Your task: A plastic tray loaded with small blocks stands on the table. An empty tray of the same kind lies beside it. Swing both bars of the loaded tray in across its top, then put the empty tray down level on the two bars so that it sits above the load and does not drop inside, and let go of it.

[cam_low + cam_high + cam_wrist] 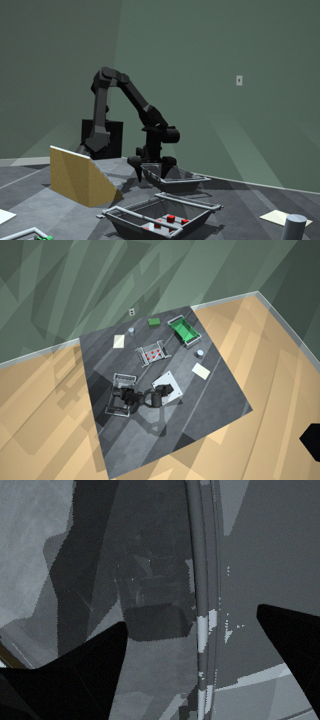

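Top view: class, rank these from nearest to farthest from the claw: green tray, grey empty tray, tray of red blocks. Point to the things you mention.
1. Grey empty tray (120, 374) (186, 182), directly below the claw (116, 391) (151, 180) (192, 614).
2. Tray of red blocks (142, 356) (189, 200), mid-table.
3. Green tray (185, 330), near the far corner.

Dim lighting overall; hard-edged shadows across tabletop (206, 395) (28, 196); wrist cam v. dark, tool (113, 391) (151, 180) (194, 619) near-black.

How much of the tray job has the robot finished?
Both bars of the loaded tray already look swung in, lying across above the red blocks. Now the open gripper is at the empty gray tray, holding nothing. Left to do: grab that tray, set it level on the two bars, and let go.
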